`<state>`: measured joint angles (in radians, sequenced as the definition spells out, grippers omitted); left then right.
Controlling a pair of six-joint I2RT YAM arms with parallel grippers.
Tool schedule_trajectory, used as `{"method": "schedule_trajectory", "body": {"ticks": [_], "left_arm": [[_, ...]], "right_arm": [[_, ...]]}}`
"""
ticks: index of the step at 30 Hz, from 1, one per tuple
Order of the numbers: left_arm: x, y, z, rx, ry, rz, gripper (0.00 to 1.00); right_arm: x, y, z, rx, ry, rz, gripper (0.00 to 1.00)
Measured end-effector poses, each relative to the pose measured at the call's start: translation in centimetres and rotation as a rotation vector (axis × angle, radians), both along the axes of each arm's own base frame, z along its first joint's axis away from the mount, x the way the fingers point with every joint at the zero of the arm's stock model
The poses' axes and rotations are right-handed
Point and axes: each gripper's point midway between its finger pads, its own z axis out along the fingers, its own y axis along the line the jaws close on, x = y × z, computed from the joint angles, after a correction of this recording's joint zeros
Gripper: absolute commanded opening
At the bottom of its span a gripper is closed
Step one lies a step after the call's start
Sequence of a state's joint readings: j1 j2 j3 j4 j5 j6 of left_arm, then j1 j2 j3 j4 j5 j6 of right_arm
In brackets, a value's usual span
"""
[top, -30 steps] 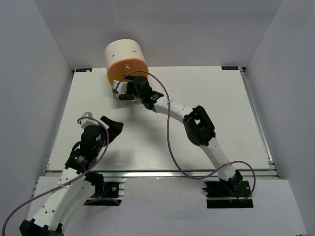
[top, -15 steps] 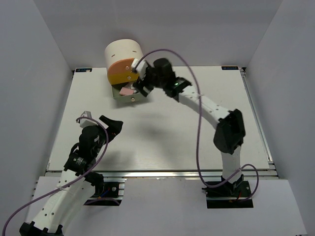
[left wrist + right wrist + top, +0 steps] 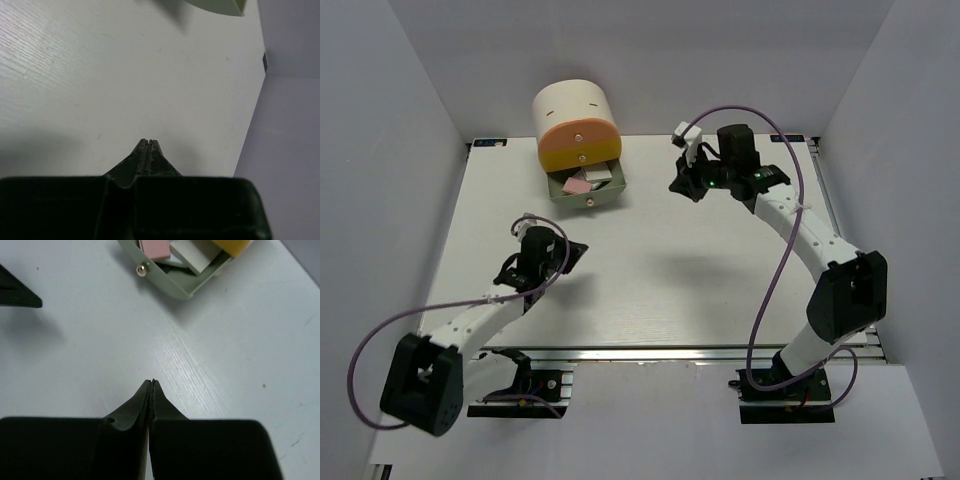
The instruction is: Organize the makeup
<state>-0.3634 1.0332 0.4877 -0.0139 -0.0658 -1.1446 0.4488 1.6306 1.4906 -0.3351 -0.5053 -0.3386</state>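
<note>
The makeup I can see is a pink square (image 3: 578,186) (image 3: 156,247) and a white square (image 3: 599,176) (image 3: 192,252). Both lie in a pale green drawer (image 3: 606,196) (image 3: 175,287) that stands pulled out from the base of the cream cylinder (image 3: 570,105). My right gripper (image 3: 678,186) (image 3: 152,382) hovers over bare table to the right of the drawer, shut on nothing. My left gripper (image 3: 576,252) (image 3: 146,141) is low over the table in front of the drawer, also shut and empty. Other makeup is out of view.
The cylinder's orange-yellow front (image 3: 580,140) faces the arms above the open drawer, whose brass knob (image 3: 142,270) points toward the front of the table. A corner of the drawer (image 3: 220,5) shows in the left wrist view. Grey walls enclose the white table (image 3: 720,260).
The right arm has pulled away from the drawer to the right, leaving it open, and its jaws have shut. The left arm has stretched forward over the table and its gripper has shut.
</note>
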Motion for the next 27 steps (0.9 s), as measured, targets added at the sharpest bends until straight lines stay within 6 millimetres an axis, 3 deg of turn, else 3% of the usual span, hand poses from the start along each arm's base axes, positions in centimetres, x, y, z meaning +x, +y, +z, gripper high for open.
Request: {"method": "schedule_trajectory", "body": {"ticks": [4, 12, 19, 27], "left_arm": [[2.8, -0.9, -2.4, -0.032, 0.104, 0.059, 0.0], [9.8, -1.8, -3.3, -0.117, 0.15, 0.202, 0.0], [11.6, 0.2, -5.9, -0.114, 0.222, 0.337, 0.0], [14.8, 2.7, -4.6, -0.107, 0.163, 0.45, 0.0]], "right_arm": [[-0.7, -2.0, -0.7, 0.01, 0.052, -0.051, 0.0], [-0.8, -4.3, 2.4, 0.087, 0.022, -0.112, 0.0], [-0.7, -4.9, 2.2, 0.12, 0.051, -0.131, 0.0], [-0.9, -5.1, 1.8, 0.138, 0.085, -0.132, 0.0]]}}
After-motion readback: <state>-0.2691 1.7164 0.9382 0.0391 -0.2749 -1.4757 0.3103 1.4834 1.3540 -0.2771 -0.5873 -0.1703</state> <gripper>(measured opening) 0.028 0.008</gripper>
